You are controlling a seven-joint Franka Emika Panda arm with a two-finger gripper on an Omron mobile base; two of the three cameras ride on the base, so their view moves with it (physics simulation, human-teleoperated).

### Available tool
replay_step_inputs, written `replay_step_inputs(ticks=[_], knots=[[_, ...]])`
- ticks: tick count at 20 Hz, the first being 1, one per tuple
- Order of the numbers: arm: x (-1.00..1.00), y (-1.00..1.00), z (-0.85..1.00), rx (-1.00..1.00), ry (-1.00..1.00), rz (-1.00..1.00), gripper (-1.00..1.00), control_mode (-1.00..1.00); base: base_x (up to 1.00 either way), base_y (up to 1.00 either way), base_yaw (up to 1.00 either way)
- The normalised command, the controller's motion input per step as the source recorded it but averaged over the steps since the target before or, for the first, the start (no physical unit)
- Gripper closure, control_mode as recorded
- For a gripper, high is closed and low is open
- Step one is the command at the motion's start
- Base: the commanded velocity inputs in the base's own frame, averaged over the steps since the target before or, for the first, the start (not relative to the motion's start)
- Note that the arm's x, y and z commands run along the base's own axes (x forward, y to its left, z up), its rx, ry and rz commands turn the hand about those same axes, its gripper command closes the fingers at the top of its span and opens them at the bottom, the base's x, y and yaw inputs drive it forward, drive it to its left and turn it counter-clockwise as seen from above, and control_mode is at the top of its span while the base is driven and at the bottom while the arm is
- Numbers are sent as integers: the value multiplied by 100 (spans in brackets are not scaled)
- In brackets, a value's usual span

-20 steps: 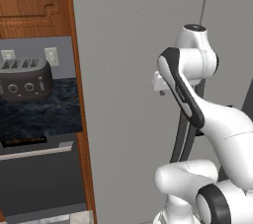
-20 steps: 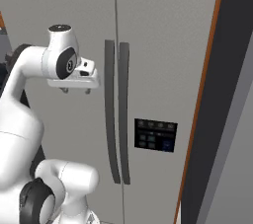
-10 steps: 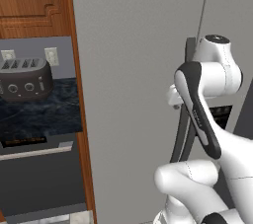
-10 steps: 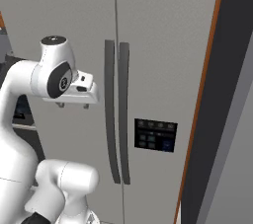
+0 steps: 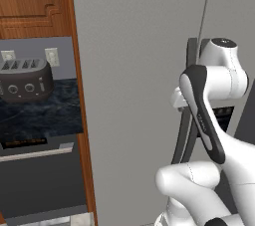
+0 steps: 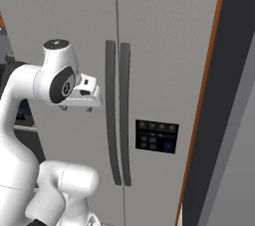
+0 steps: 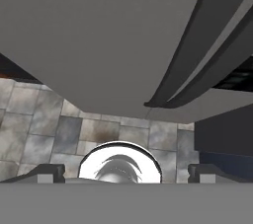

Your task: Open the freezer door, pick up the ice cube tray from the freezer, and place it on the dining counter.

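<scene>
The freezer [image 6: 164, 46] stands shut, a tall light-grey front with two bowed dark handles, the left handle [image 6: 110, 120] and the right handle [image 6: 124, 120]. My gripper [image 6: 75, 109] hangs just left of the left handle, pointing down, clear of it. In the hand view the gripper [image 7: 126, 171] is open, its fingertips [image 7: 49, 171] wide apart with nothing between them, and the handles [image 7: 197, 45] run up the right side against the freezer door [image 7: 99, 30]. In the left base view my arm covers most of a handle [image 5: 191, 53]. The ice cube tray is hidden and the dining counter is out of view.
A toaster [image 5: 25, 80] sits on a dark marbled worktop [image 5: 40, 113] at the left, under a reddish wooden cabinet [image 5: 30, 1]. A wooden side panel [image 5: 79, 120] borders the freezer. A dark control panel [image 6: 157, 135] sits on the right door. Tiled floor [image 7: 49, 129] lies below.
My arm has shifted a little, mostly down, bringing the hand closer to the left handle. The doors have stayed shut.
</scene>
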Motion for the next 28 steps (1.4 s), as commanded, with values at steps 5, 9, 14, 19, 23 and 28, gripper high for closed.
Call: replay_step_inputs(ticks=[5,9,14,19,23,28], knots=[[0,-3,0,0,0,0,-100,100,0,-3,0],[0,0,0,0,0,0,-100,100,0,10,-3],[0,0,0,0,0,0,-100,100,0,51,-12],[0,0,0,0,0,0,-100,100,0,56,-17],[0,0,0,0,0,0,-100,100,0,20,-8],[0,0,0,0,0,0,-100,100,9,-2,0]])
